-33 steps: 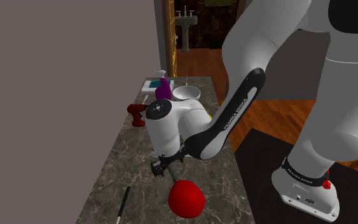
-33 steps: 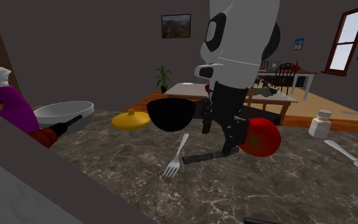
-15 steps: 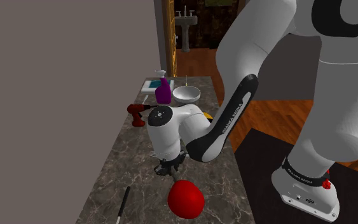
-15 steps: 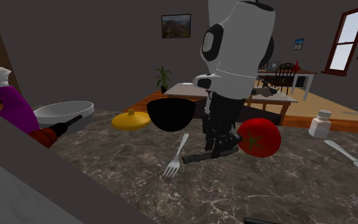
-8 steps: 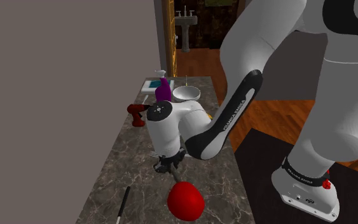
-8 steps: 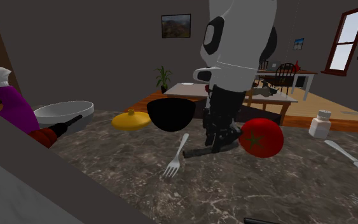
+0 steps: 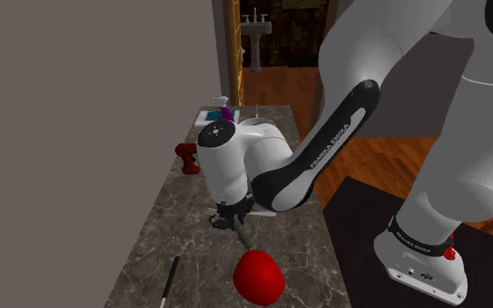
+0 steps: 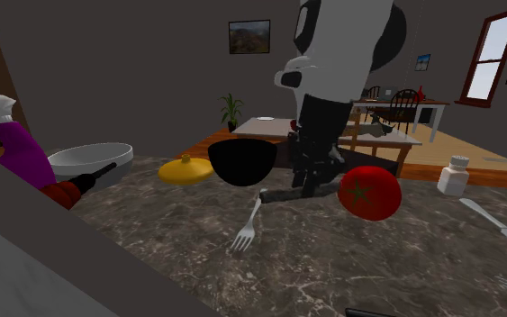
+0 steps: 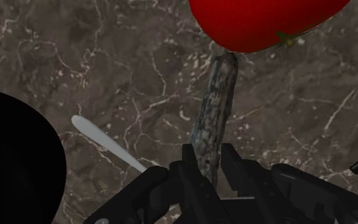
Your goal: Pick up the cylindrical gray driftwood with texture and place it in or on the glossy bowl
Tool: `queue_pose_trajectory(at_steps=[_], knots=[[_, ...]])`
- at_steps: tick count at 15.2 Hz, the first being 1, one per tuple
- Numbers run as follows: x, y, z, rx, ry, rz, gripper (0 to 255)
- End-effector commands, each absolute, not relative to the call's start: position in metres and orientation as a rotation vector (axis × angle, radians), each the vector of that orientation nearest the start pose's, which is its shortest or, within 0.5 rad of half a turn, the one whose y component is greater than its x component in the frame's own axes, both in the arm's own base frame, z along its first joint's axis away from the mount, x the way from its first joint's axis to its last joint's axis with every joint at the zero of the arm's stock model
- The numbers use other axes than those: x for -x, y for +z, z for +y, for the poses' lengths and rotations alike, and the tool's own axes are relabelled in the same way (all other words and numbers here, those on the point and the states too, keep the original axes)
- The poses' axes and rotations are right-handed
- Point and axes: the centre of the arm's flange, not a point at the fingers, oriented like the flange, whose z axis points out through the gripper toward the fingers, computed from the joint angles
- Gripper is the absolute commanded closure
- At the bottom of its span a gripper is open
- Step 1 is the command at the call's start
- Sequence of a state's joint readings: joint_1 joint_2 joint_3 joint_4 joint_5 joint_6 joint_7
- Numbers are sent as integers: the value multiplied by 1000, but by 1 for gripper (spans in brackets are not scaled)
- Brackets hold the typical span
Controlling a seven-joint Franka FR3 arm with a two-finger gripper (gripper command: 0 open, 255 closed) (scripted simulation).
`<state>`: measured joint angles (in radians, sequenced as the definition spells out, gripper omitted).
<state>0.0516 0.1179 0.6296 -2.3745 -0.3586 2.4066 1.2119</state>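
Note:
The grey, rough-textured driftwood stick (image 9: 214, 108) is clasped at one end between my black fingers; its far end points toward a red tomato (image 9: 260, 22). My gripper (image 9: 207, 167) is shut on it. In the second exterior view the gripper (image 8: 307, 185) holds the driftwood (image 8: 276, 194) roughly level, a little above the marble counter (image 8: 314, 261). In the shoulder view the gripper (image 7: 234, 214) hangs over the middle of the counter with the stick (image 7: 241, 233) below it. A glossy white bowl (image 8: 94, 162) stands far off at the second exterior view's left.
A fork (image 8: 247, 230) lies under the stick and the tomato (image 8: 369, 193) beside it. A black bowl (image 8: 242, 162) and a yellow lid-like thing (image 8: 184, 169) sit behind. A purple spray bottle (image 8: 17, 149), a white bottle (image 8: 454, 176) and a knife (image 8: 494, 225) stand around the edges.
The gripper has risen with the driftwood in it, so the stick has left the counter. The fork and tomato have stayed put.

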Motion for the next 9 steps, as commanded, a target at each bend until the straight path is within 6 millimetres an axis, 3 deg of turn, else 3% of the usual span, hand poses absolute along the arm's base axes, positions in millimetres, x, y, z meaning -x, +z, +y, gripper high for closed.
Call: queue_pose_trajectory(at_steps=[1, 9], knots=[[-386, 289, 313, 3248, -165, 421, 255], [-386, 331, 313, 3248, -165, 421, 255]])
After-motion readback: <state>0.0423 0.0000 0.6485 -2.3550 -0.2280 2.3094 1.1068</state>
